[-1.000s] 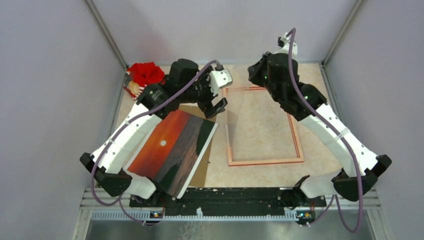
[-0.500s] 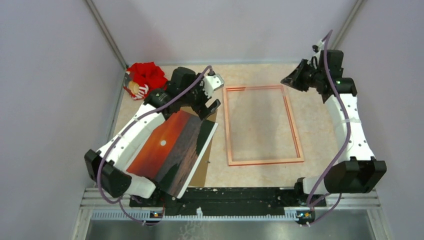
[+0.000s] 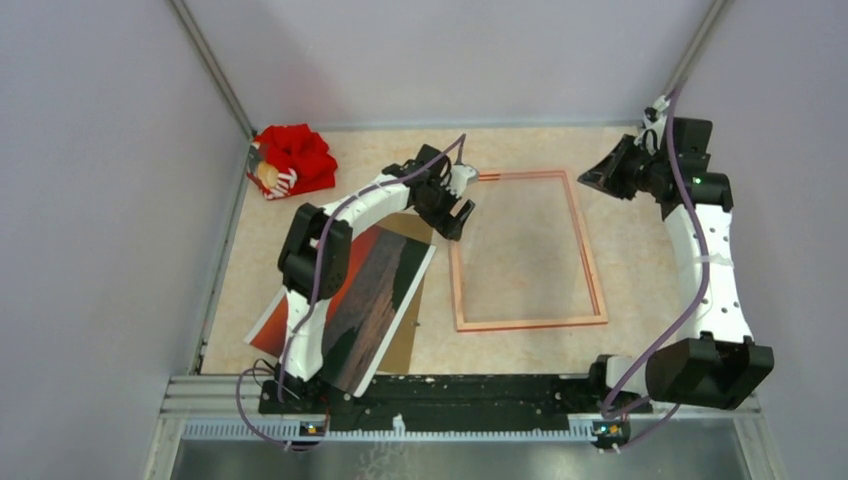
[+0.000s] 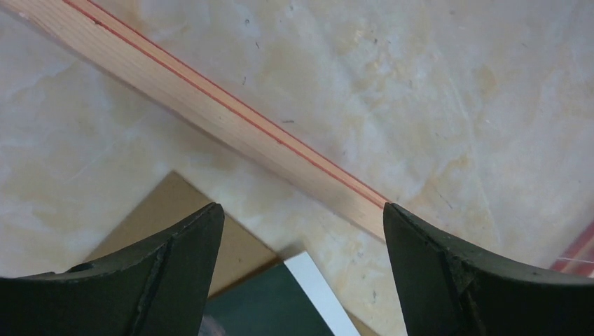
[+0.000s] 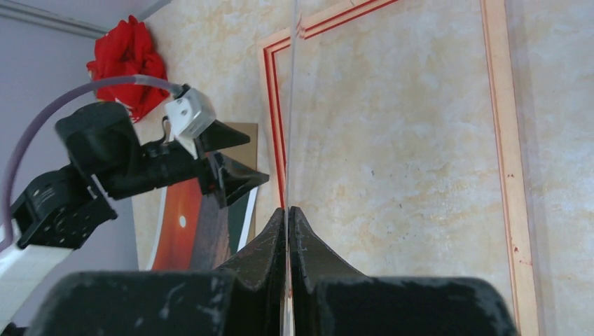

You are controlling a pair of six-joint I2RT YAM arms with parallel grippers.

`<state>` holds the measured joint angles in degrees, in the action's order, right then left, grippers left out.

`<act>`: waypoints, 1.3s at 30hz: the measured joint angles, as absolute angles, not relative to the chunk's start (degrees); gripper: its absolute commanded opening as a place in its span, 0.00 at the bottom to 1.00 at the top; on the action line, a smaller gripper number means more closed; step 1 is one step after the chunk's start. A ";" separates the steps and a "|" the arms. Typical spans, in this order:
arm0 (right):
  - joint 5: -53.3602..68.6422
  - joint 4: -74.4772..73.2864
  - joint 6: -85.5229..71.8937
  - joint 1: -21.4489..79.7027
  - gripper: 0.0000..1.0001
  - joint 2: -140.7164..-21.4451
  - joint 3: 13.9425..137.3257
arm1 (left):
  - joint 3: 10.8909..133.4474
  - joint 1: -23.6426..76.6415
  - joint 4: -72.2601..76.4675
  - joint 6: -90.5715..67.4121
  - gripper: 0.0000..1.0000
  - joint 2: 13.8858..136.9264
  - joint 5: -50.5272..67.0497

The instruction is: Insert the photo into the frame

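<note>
Left gripper: held wide apart, low over the frame's left side. Held right gripper pinched shut, likely on a thin clear sheet. Saw the photo lying on a brown board, just beside the frame. Looked like the picking-up step; next, needed a pinch on its corner.

The light was soft and even, coming from overhead; the table looked pale and bright, its shadows faint. In the right wrist view a clear pane showed only as a thin bright line. Close up, the left fingers were slightly blurred.
</note>
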<state>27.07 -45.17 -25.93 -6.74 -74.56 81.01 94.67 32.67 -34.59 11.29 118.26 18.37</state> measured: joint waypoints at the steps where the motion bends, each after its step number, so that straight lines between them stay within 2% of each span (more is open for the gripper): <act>1: 27.07 -45.63 -25.89 -7.05 0.00 -73.78 81.14 | 95.85 32.67 -34.22 10.37 0.89 119.96 18.61; 5: 27.16 -47.16 -25.52 -7.88 0.00 -71.79 82.87 | 96.73 32.60 -32.99 7.57 0.84 122.67 20.21; 13: 27.14 -48.75 -25.04 -8.08 0.00 -71.66 84.84 | 96.75 32.67 -30.33 5.56 0.49 124.29 22.37; 17: 27.44 -48.93 -25.15 -8.08 0.00 -71.66 84.84 | 96.16 32.58 -29.39 6.92 0.41 124.29 21.08; 24: 28.71 -48.10 -26.30 -8.08 0.00 -71.66 84.53 | 91.85 32.67 -24.67 10.92 0.40 122.06 19.64; 30: 30.30 -44.73 -28.69 -7.99 0.00 -71.59 79.53 | 87.81 33.52 -20.51 17.41 0.40 119.72 17.32; 39: 27.92 -39.38 -30.63 -4.43 0.00 -71.53 72.58 | 86.89 29.85 -19.49 20.99 0.54 118.85 15.57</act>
